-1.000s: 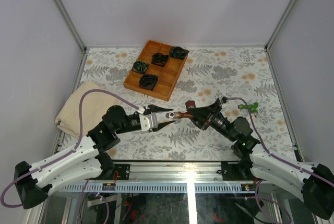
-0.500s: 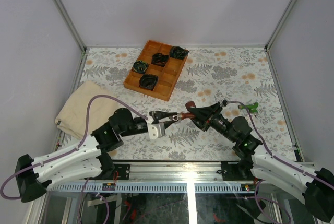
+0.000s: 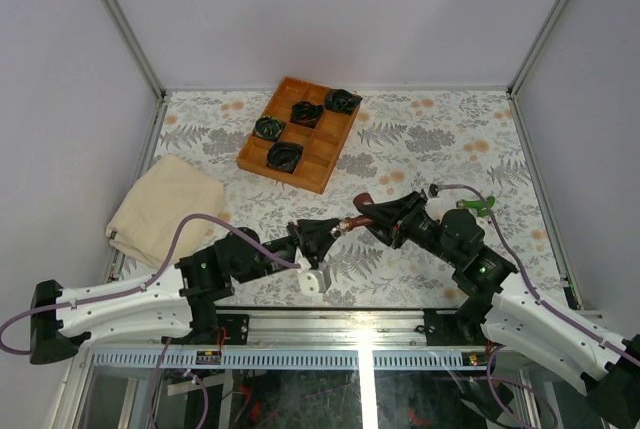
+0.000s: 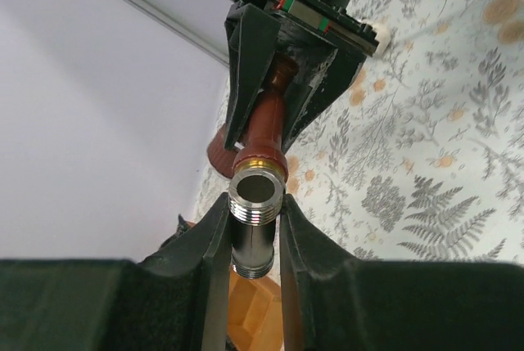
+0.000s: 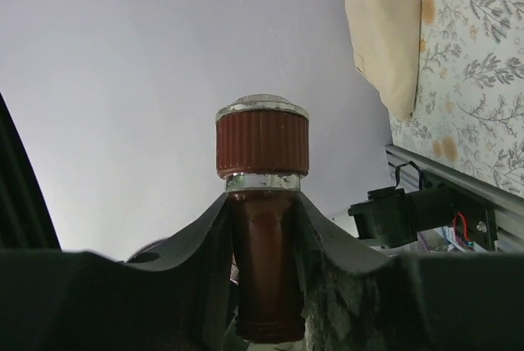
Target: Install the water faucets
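Item: red-brown faucet. Location: held in the air above the near middle of the table, roughly level between the two arms.

Holders: right gripper, fingers clamped on the body just below the ribbed cap; left gripper, fingers pinched narrow on the silvery threaded end. That end is seated in the brass-coloured collar.

Second item: green faucet, loose on the table beside the right arm's cable, untouched.

Also present: wooden tray of coiled bundles, far side; folded cloth, left.

Hazards, as judged:
- Two rigid grips share one short piece, so any disagreement in axis would likely cross the threads or wrench the piece from one pair of fingers.
- The smooth round metal may spin under the left pads.
- A release by either side before the joint bites would drop a part.
- A swing of the right forearm could knock the green faucet away.
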### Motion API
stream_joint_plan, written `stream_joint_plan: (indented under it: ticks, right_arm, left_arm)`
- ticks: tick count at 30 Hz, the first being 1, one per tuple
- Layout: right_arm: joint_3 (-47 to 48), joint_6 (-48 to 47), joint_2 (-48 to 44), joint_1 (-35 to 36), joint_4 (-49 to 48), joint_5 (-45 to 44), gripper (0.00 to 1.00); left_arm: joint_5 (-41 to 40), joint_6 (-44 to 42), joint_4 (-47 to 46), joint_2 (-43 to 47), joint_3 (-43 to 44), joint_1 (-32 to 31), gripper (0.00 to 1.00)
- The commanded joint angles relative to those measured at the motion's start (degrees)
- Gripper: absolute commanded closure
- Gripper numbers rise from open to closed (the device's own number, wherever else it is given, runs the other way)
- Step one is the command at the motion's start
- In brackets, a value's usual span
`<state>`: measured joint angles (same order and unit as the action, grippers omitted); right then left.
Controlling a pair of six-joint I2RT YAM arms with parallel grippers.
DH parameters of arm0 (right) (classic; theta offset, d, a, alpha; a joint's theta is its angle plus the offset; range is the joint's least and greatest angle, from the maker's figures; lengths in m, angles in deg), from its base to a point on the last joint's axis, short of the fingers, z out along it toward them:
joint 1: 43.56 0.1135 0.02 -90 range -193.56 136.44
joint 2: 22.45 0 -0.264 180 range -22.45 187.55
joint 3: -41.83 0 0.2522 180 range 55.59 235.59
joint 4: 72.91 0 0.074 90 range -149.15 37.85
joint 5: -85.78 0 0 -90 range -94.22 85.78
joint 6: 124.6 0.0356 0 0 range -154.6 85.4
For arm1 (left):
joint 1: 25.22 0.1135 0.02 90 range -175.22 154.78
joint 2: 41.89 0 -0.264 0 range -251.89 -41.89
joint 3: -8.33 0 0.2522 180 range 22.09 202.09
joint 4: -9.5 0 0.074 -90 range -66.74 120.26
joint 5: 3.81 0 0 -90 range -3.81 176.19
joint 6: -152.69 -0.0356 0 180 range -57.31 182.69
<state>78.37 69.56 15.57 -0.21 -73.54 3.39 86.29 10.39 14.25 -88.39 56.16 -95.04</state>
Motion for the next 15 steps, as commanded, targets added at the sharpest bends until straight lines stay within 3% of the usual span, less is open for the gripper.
stream_joint_plan:
  ticks: [1,8,15]
  right_arm:
    - [6.16,-9.95,-0.37,0.79,-5.16,4.06,1.0]
    - [4.39,-15.72,-0.36,0.81,-11.11,4.67,0.73]
    - [3.61,-15.27,1.15,0.83,-17.45,7.22,0.62]
  left_arm:
    - [1.36,8.65,-2.24,2.01,1.47,0.4,1.0]
    - [2.26,16.91,-14.75,3.18,-2.95,1.16,1.0]
    - [-0.19,19.42,-23.61,2.24,-6.06,1.46,1.0]
